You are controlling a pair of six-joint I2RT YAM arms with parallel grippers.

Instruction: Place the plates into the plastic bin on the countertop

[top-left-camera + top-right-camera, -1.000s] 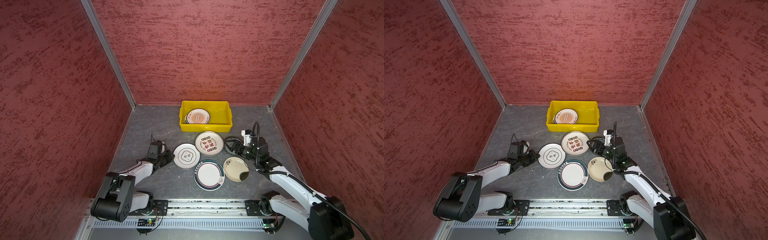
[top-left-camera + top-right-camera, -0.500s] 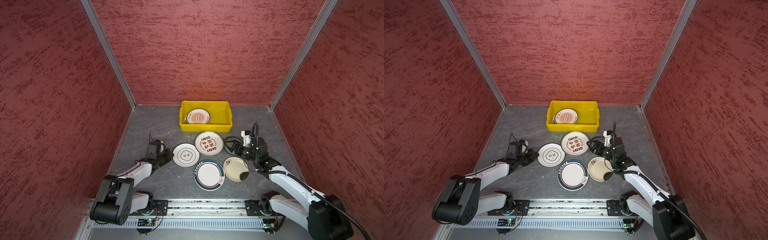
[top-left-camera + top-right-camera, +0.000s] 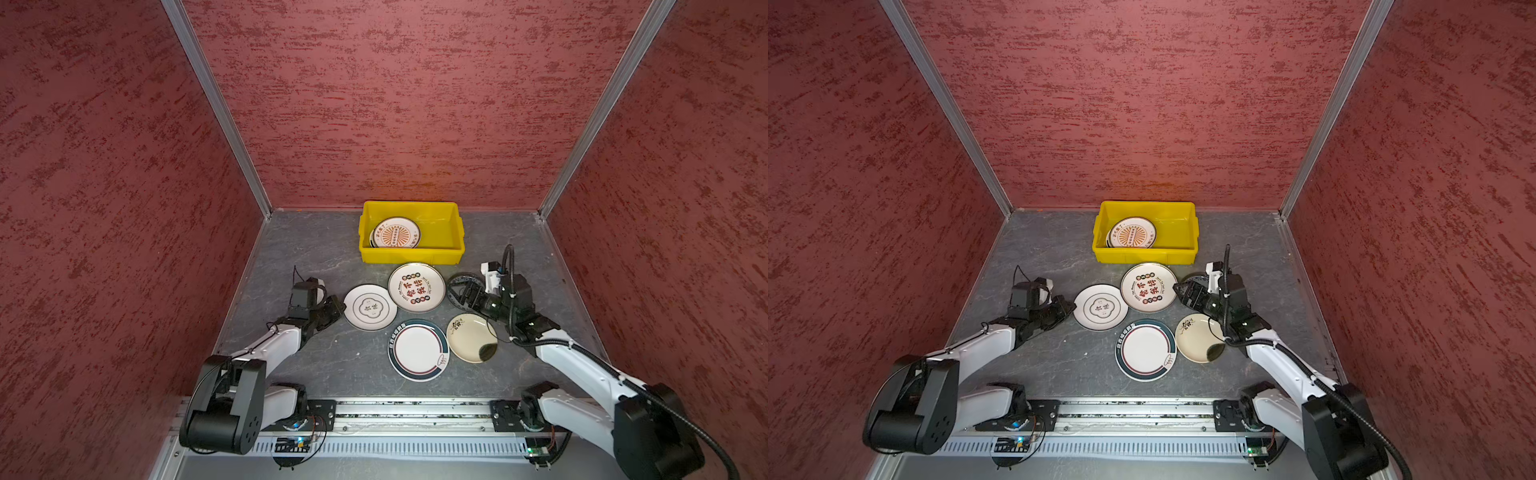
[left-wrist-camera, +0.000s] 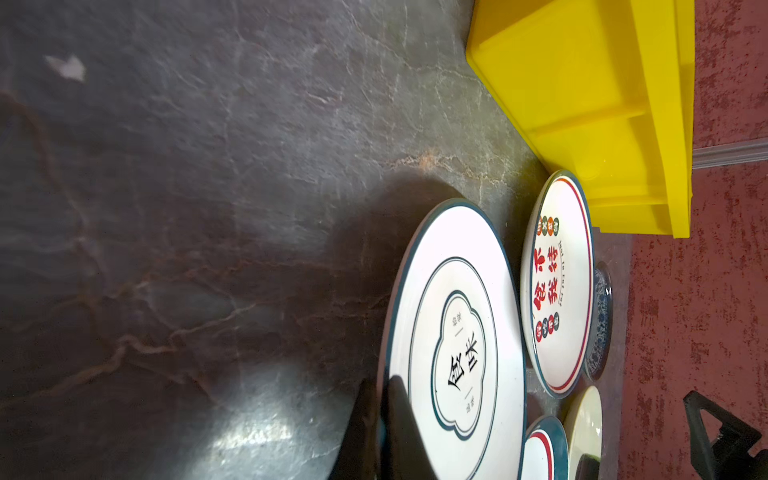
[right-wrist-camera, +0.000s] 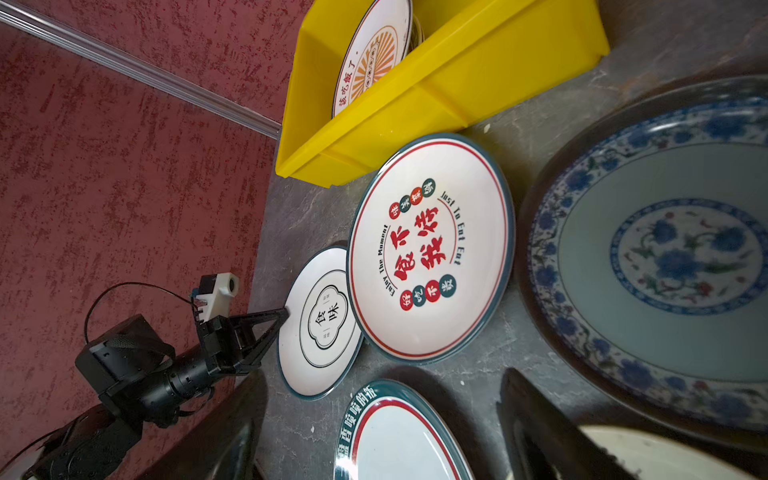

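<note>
Several plates lie on the grey countertop (image 3: 299, 257) in front of the yellow plastic bin (image 3: 411, 257). My left gripper (image 3: 338, 307) (image 4: 380, 386) is shut on the left rim of the white plate with a clover outline (image 3: 370, 307) (image 4: 457, 340). Next to that plate lie a plate with red characters (image 3: 417, 287), a teal-rimmed plate (image 3: 418, 350) and a cream plate (image 3: 471, 343). My right gripper (image 3: 465, 291) (image 5: 382, 376) hangs open over a blue patterned plate (image 5: 665, 257), holding nothing. A sunburst plate (image 3: 396, 233) leans inside the bin.
Red textured walls (image 3: 124, 208) close in three sides, with aluminium rails at the corners. The bin stands against the back wall. The arm bases sit on a metal rail (image 3: 415, 411) along the front edge.
My left gripper has risen a little with the clover plate and closed on its rim. The right arm and the other plates have not moved.
</note>
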